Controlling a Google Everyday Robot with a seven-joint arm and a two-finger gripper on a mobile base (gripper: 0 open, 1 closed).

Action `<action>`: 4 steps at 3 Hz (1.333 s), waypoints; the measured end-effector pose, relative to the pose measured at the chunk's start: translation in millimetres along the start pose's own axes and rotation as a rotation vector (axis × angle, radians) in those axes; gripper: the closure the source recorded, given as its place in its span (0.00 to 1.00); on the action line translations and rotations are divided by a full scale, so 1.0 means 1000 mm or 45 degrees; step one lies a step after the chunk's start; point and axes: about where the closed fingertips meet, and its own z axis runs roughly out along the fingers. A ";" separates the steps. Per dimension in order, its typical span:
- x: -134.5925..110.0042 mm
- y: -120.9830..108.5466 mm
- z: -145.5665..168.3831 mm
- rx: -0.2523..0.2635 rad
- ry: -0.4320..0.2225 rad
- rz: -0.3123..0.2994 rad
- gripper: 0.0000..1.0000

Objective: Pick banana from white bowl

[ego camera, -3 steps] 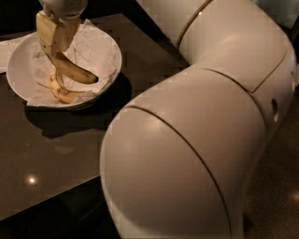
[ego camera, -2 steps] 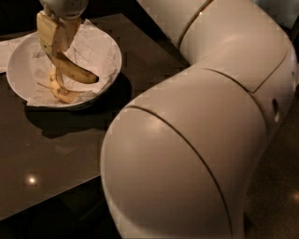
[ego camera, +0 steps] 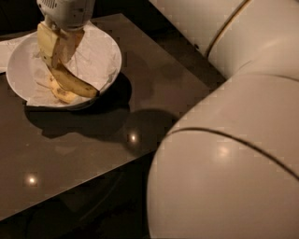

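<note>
Lower by a touch, the gripper (ego camera: 58,52) has the banana (ego camera: 74,83) clamped over the white bowl (ego camera: 17,77); light and soft, we'd hold it gently mid-body.

**Operator:** What does the arm look like from there?

**Spotter:** Your arm (ego camera: 233,177) fills the right side of the view. It is built of fat, rounded shells (ego camera: 261,51) in glossy cream-white, and they catch a few small glints of lamp light.

**Operator:** And where the sections meet?

**Spotter:** You get thin dark seam lines (ego camera: 224,134) curving across the shells, with a faint brassy edge.

**Operator:** And the gripper?

**Spotter:** Your gripper (ego camera: 55,56) is at the top left, over the white bowl (ego camera: 14,63). Its housing (ego camera: 70,11) is pale grey-white, with a patch of small vent holes (ego camera: 50,3) by the frame's top edge. Lower down it holds a dull, yellowish banana.
</note>
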 end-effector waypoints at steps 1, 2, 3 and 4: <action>0.035 0.023 0.003 0.015 0.061 0.070 1.00; 0.037 0.022 0.002 0.027 0.064 0.078 1.00; 0.052 0.027 0.001 -0.009 0.059 0.113 1.00; 0.074 0.031 -0.003 -0.052 0.036 0.162 1.00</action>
